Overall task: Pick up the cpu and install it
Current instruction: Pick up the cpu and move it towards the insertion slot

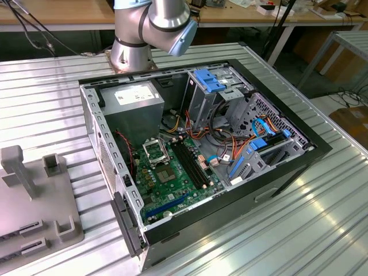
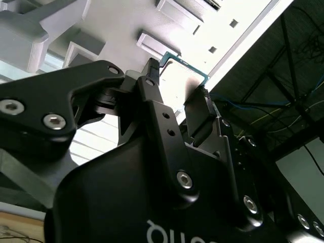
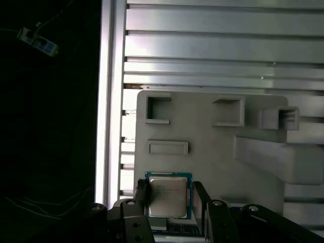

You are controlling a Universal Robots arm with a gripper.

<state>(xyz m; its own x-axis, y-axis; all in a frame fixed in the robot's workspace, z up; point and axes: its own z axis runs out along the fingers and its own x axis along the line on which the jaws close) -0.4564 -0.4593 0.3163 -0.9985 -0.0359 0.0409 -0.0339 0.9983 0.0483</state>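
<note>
Over grey fixture tray (image 3: 212, 152), first wrist view: gripper (image 3: 169, 198) fingers (image 3: 200, 198) clamped on 2 opposite edges of cpu (image 3: 167, 195); square chip flat, silvery face toward camera.

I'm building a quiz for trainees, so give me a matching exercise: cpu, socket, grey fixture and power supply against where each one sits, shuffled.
1 cpu
2 socket
3 grey fixture
4 power supply

A on the table, at the exterior view's left of the case
B held in the gripper
C on the green motherboard
D inside the case, nearest the arm's base

Pairs: 1-B, 2-C, 3-A, 4-D
</note>
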